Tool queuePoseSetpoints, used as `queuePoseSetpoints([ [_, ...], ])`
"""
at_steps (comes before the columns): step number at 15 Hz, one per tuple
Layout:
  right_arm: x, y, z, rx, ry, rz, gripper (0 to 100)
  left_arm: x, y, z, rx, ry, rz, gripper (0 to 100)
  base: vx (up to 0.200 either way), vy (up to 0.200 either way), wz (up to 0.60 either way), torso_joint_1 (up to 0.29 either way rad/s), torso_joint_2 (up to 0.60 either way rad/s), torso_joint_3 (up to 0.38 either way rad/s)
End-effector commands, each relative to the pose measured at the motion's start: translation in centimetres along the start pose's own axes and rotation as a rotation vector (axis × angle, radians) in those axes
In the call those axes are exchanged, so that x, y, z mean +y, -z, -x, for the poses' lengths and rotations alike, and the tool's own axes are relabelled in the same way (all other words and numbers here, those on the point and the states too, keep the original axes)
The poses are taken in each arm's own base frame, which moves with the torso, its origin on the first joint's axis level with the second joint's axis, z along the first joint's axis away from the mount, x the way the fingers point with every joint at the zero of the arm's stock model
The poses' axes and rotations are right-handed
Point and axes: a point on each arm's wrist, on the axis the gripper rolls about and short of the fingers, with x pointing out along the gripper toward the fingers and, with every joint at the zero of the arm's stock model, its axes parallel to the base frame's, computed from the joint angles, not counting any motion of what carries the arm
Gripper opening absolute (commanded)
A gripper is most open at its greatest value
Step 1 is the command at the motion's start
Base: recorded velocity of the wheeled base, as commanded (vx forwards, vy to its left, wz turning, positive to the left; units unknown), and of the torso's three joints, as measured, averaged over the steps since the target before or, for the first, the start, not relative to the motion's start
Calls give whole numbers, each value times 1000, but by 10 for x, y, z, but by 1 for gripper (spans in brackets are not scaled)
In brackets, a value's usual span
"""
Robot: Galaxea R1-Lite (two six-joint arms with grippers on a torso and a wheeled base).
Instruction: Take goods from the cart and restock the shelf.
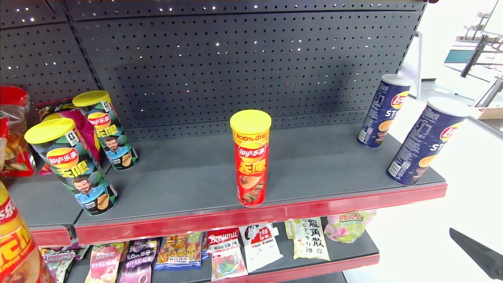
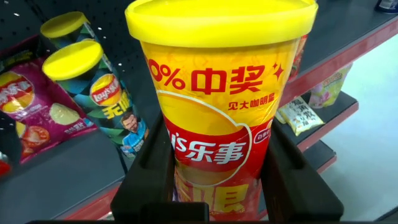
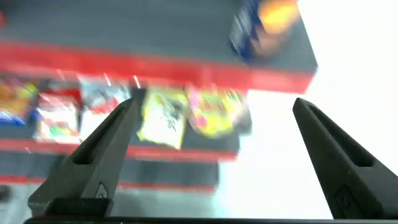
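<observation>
Matt shelving, glossy packaging.
You have a matt dark shelf deck (image 1: 188,173) with a shiny red front strip (image 1: 251,215) and a dull, perforated metal back panel (image 1: 235,70). The held can (image 2: 217,124) wears a glossy printed wrap under a smooth yellow plastic lid (image 2: 221,22), clamped between the matt black fingers (image 2: 152,180) of the left gripper (image 2: 221,177). The bags (image 1: 226,251) on the lower shelf look like shiny film.

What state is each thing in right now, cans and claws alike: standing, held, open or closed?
left claw: shut on the held can.
held can: gripped low down, lid on.
right claw: open, empty.
red can: standing near the shelf edge, lid on.
front green can: standing, lid on.
back green can: standing, lid on.
front blue can: standing, lid on.
back blue can: standing, lid on.
</observation>
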Motion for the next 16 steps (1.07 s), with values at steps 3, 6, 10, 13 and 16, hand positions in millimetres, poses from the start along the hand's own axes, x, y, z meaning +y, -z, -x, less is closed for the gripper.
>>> queuePoseSetpoints([
  [3, -11, 38, 62, 8, 249, -76, 100, 0, 4, -5, 25, 9, 9, 0, 0, 0, 0, 0, 0, 0],
  [6, -6, 55, 73, -32, 298, -103, 100, -1, 4, -3, 13, 22, 9, 0, 0, 0, 0, 0, 0, 0],
  [10, 5, 97, 78, -184, 188, -101, 100, 0, 3, -3, 11, 31, 7, 0, 0, 0, 0, 0, 0, 0],
  [13, 7, 102, 72, -191, 173, -92, 100, -1, 2, -2, 2, 31, 6, 0, 0, 0, 0, 0, 0, 0],
  [16, 8, 102, 69, -229, 114, -83, 100, 0, 0, -3, -20, 28, -1, 0, 0, 0, 0, 0, 0, 0],
])
